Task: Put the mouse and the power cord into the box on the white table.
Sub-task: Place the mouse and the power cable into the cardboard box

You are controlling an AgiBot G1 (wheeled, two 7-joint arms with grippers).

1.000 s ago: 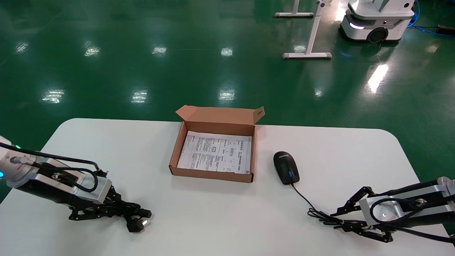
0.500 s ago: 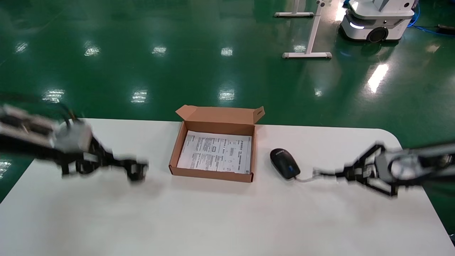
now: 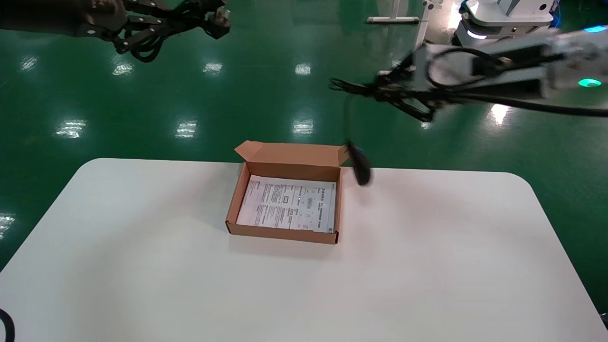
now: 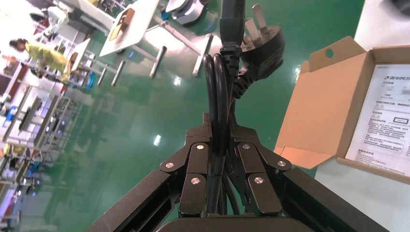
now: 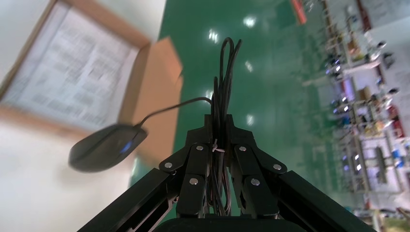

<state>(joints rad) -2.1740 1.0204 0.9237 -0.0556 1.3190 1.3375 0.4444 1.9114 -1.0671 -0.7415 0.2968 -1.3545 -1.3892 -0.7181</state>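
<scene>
The right gripper [image 5: 220, 145] is clamped tight on the bundled thin cable of the mouse [image 3: 360, 164], high in the air off the far right corner of the box [image 3: 285, 199]; from the jaws the loops stick out ahead, and one strand drops away to the mouse body, which dangles well below them, just beside the box's far right corner and above the white table [image 3: 427, 266]. Held this way the mouse looks light but free to swing, so I'd expect it to sway like a pendulum; the cable is soft and thin, and the hard shell would be the steadier place to take hold.

The left gripper [image 4: 220, 145] is closed hard on the power cord [image 4: 222, 92], raised high and well off to the far left of the box; the thick coil runs straight out between the jaws, with a three-pin plug [image 4: 258, 41] just beyond them. That cord looks heavy and springy, likely to uncoil once released; gripping the bunched middle, as here, seems sound.

The box lies open below both, a printed sheet [image 3: 287, 203] flat on its floor.
</scene>
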